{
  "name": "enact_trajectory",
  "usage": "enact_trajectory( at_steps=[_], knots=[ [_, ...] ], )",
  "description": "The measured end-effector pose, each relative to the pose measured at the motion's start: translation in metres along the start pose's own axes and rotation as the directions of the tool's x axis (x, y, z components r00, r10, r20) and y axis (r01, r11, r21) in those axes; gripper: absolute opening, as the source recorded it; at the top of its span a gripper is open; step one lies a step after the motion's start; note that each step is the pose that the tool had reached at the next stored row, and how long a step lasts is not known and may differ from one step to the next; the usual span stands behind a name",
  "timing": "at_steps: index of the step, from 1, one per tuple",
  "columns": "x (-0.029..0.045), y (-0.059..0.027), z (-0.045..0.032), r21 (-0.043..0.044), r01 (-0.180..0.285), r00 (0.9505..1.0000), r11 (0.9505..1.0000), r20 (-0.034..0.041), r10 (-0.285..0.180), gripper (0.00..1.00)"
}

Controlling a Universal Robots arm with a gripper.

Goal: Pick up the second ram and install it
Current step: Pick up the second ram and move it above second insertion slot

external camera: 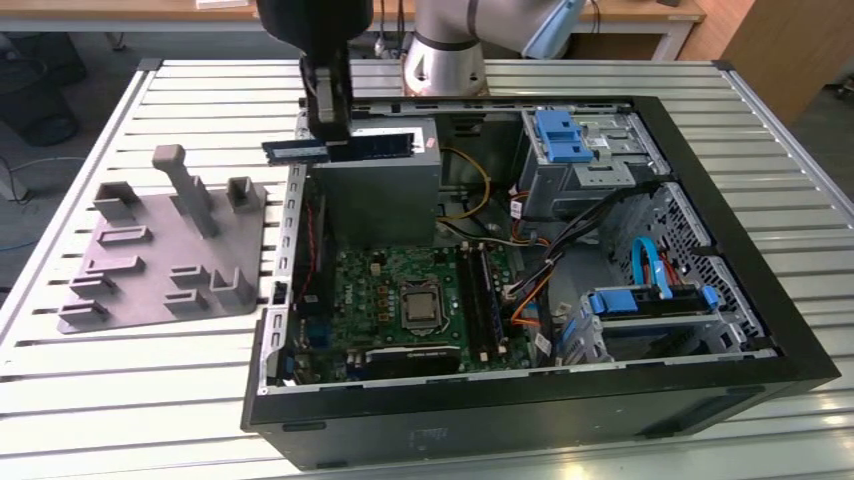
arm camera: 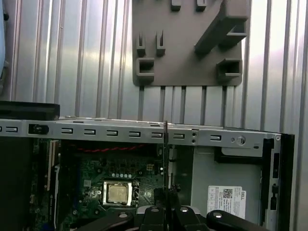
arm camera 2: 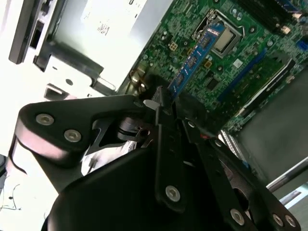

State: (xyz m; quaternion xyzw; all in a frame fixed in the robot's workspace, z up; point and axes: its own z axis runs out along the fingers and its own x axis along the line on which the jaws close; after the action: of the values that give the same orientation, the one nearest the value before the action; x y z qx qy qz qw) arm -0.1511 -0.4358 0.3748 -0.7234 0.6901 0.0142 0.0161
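The second ram (external camera: 342,148) is a thin blue stick held level in the air over the open computer case's back left corner, above the grey power supply (external camera: 374,185). My gripper (external camera: 328,138) comes down from above and is shut on the stick near its middle. In the second wrist view the second ram (arm camera 2: 196,57) juts out from between the black fingers (arm camera 2: 162,111), with the green motherboard (arm camera 2: 231,53) far below. The first wrist view catches the second ram (arm camera: 166,154) edge-on as a thin dark line above my gripper (arm camera: 166,204).
The black case (external camera: 747,330) lies open on the slatted metal table (external camera: 187,90). Its green motherboard (external camera: 387,300) has a processor socket (external camera: 422,305) and long dark slots (external camera: 483,295) beside it. A grey pegged tray (external camera: 160,250) sits at the exterior view's left. Cables and blue drive brackets (external camera: 561,135) fill the case's other side.
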Motion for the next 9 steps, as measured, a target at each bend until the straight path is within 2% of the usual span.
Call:
enact_trajectory(
  at_steps=[9],
  knots=[
    [0.0039,-0.0251,0.0162,0.0,0.0,1.0,1.0,0.0001,0.0,0.14]
  ],
)
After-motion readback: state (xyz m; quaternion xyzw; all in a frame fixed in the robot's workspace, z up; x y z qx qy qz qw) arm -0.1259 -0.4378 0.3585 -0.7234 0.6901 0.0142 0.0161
